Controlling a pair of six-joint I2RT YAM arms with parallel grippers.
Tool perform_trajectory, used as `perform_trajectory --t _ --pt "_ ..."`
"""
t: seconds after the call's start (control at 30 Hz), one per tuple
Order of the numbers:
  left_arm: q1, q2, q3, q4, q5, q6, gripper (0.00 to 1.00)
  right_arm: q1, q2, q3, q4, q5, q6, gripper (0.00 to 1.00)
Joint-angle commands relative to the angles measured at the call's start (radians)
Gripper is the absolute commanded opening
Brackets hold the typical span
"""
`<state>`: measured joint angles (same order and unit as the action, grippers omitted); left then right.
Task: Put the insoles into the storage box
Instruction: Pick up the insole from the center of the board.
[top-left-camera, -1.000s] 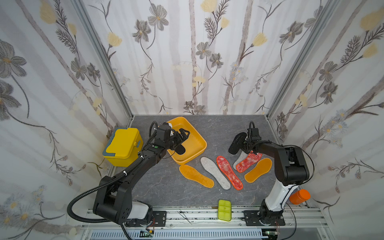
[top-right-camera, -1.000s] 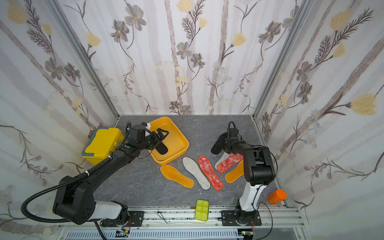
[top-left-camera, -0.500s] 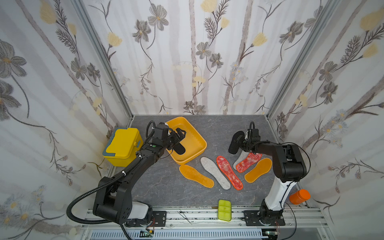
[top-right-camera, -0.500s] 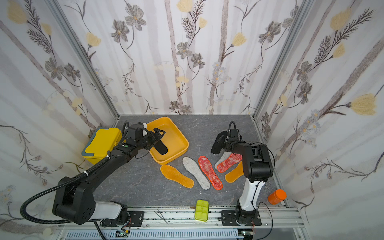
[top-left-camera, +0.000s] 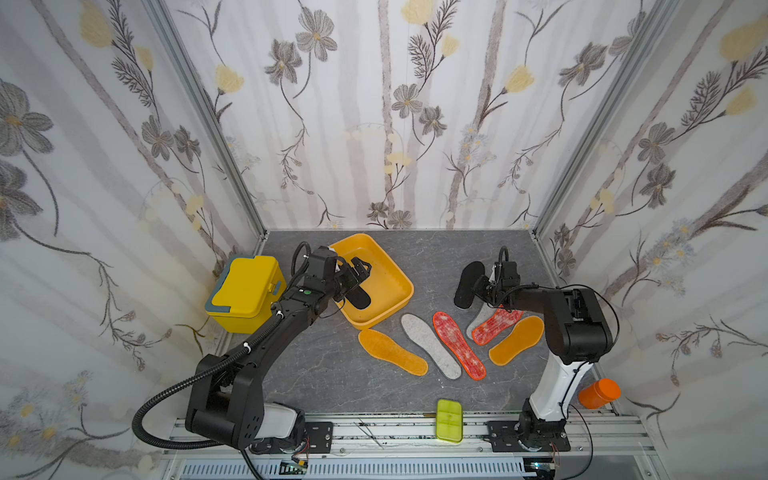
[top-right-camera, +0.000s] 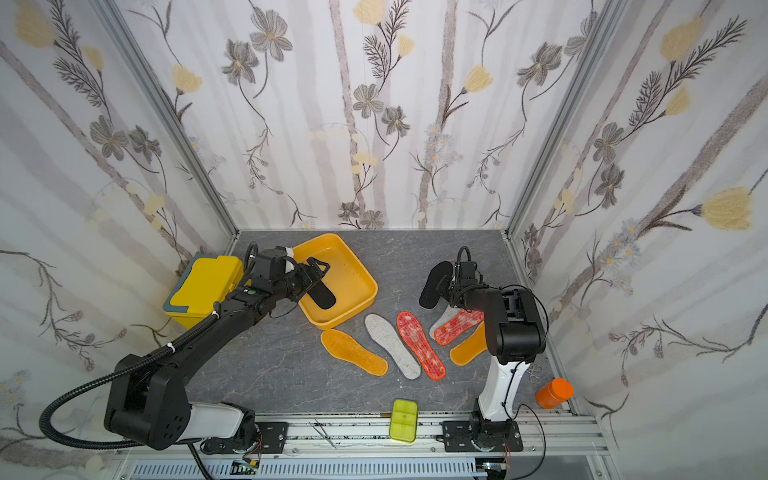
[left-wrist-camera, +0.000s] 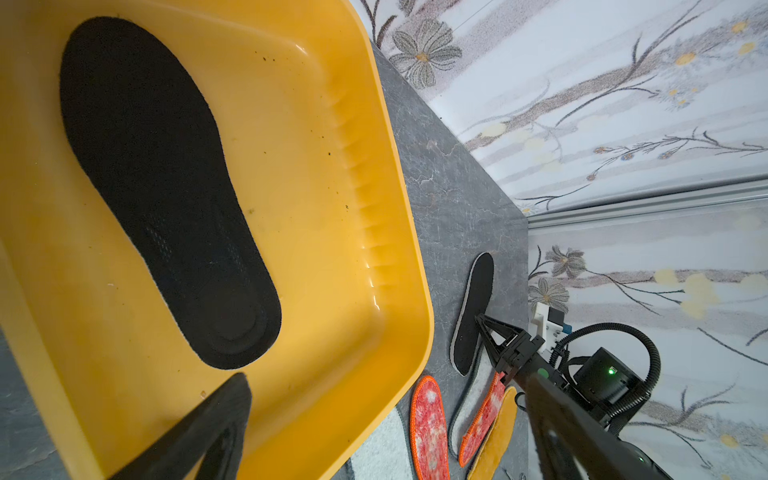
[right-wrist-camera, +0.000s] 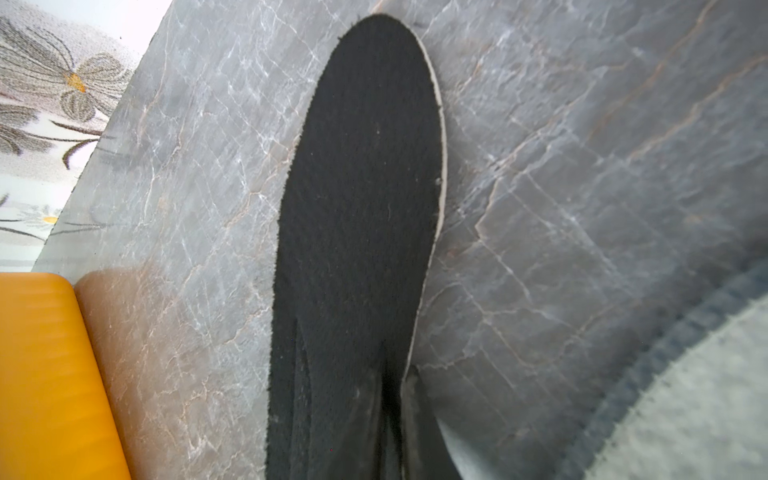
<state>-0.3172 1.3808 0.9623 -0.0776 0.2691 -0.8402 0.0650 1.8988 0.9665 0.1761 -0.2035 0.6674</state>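
The storage box (top-left-camera: 405, 286) (top-right-camera: 370, 286) is a shallow orange-yellow tray at the back left. One black insole (top-left-camera: 360, 298) (left-wrist-camera: 166, 187) lies flat inside it. My left gripper (top-left-camera: 357, 268) (top-right-camera: 316, 266) hangs open over the box, holding nothing. My right gripper (top-left-camera: 482, 286) (right-wrist-camera: 390, 415) is shut on the side edge of the other black insole (top-left-camera: 467, 282) (right-wrist-camera: 361, 187), which tilts up off the table at the back right. Two orange-yellow insoles (top-left-camera: 392, 352) (top-left-camera: 517, 340), two grey-white felt ones (top-left-camera: 430, 345) (top-left-camera: 478, 318) and two red mottled ones (top-left-camera: 459, 345) (top-left-camera: 496, 326) lie on the table.
A yellow lidded box (top-left-camera: 245, 291) stands left of the storage box, close to my left arm. A lime-green case (top-left-camera: 449, 420) rests on the front rail. An orange jar (top-left-camera: 598, 392) sits at the front right, inside the right wall. Papered walls close in three sides.
My right gripper has closed on the edge of the black insole at the back right. The left gripper stays open over the box, almost unmoved.
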Motion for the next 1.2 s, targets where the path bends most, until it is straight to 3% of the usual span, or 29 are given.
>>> perform_trajectory --t 0.0,0.07,0.33,0.53,0.67,0.9,1.17 --pt "0.0 -0.006 -0.001 0.009 -0.006 0.003 1.0 -0.002 -0.021 -0.02 0.001 -0.026 -0.025 0.06" --pt "0.001 -0.006 -0.004 0.008 -0.004 0.002 1.0 -0.005 -0.042 -0.045 0.057 -0.049 -0.033 0.0" --pt "0.0 -0.007 -0.026 0.012 0.005 -0.007 1.0 -0.01 -0.161 -0.117 0.266 -0.16 -0.108 0.0" --pt "0.001 -0.014 -0.034 0.021 0.008 -0.007 1.0 -0.009 -0.27 -0.089 0.264 -0.255 -0.207 0.0" --pt "0.001 -0.013 -0.047 0.059 0.038 -0.012 1.0 0.001 -0.343 -0.018 0.226 -0.42 -0.23 0.0" --pt "-0.033 0.025 -0.06 0.226 0.124 -0.045 0.98 0.158 -0.385 0.159 -0.015 -0.442 -0.318 0.0" --pt "-0.076 0.027 -0.063 0.322 0.103 -0.076 0.93 0.333 -0.348 0.184 0.007 -0.423 -0.251 0.0"
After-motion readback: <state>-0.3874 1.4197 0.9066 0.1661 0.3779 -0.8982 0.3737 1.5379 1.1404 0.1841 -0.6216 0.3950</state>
